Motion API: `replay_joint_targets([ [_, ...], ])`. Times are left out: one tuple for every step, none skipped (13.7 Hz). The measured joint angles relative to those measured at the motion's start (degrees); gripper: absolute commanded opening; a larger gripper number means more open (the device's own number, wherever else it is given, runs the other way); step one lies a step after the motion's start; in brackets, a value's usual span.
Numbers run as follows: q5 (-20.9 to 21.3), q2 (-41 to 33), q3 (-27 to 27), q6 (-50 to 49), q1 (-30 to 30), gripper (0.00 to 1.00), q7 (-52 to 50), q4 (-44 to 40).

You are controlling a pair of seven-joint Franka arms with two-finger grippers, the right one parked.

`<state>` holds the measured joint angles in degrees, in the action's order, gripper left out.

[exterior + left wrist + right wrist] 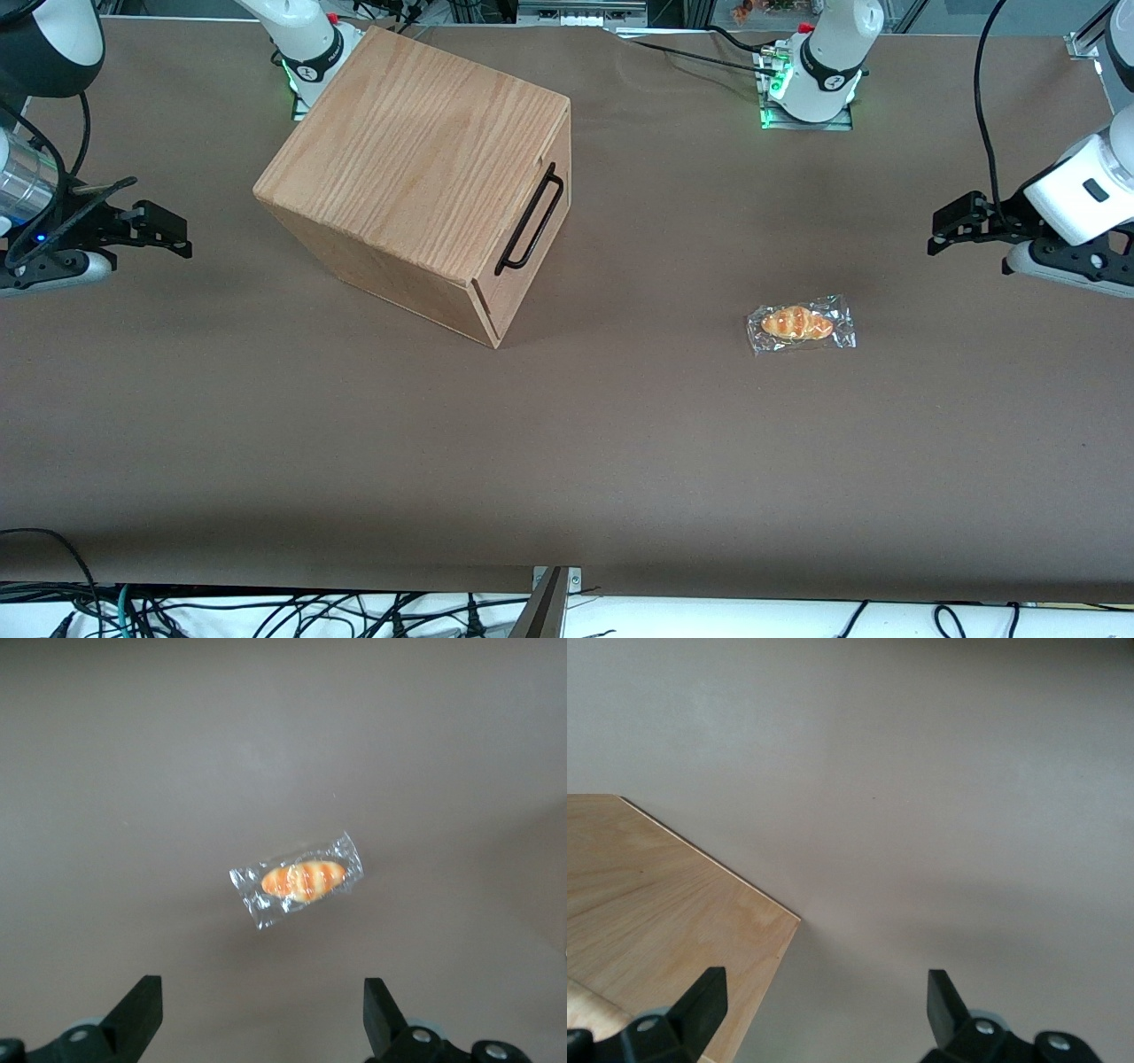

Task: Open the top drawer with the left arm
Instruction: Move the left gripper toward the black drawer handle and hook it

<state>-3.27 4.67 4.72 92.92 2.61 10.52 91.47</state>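
Brown table (pixel 567 461), cables (pixel 266 611) along its near edge.

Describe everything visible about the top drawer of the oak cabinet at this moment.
The top drawer is a shallow, light oak front at the upper edge of the cube-like cabinet, which sits turned at an angle on the brown table. A long black metal bar handle runs along its front. The drawer looks shut, flush with the cabinet. Nothing touches it: the gripper, fingers open, hovers toward the working arm's end of the table.
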Motion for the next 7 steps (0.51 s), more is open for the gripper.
replay_joint_targets([
  [-0.6, 0.5, 0.7, -0.9, -0.1, 1.0, 0.0, 0.2],
  [-2.5, 1.4, 1.7, -1.4, -0.2, 1.0, -0.4, 0.3],
  [-5.4, 2.7, 2.7, -1.6, -0.3, 1.0, -1.8, 0.5],
  [-7.9, 4.2, 3.5, -1.7, -0.6, 1.0, -3.5, 0.7],
  [-9.5, 5.8, 4.3, -1.7, -1.1, 1.0, -4.6, 0.8],
  [-10.9, 7.5, 5.0, -1.7, -2.0, 1.0, -5.2, 0.8],
  [-12.6, 8.9, 5.9, -1.5, -3.3, 1.0, -5.6, 0.7],
])
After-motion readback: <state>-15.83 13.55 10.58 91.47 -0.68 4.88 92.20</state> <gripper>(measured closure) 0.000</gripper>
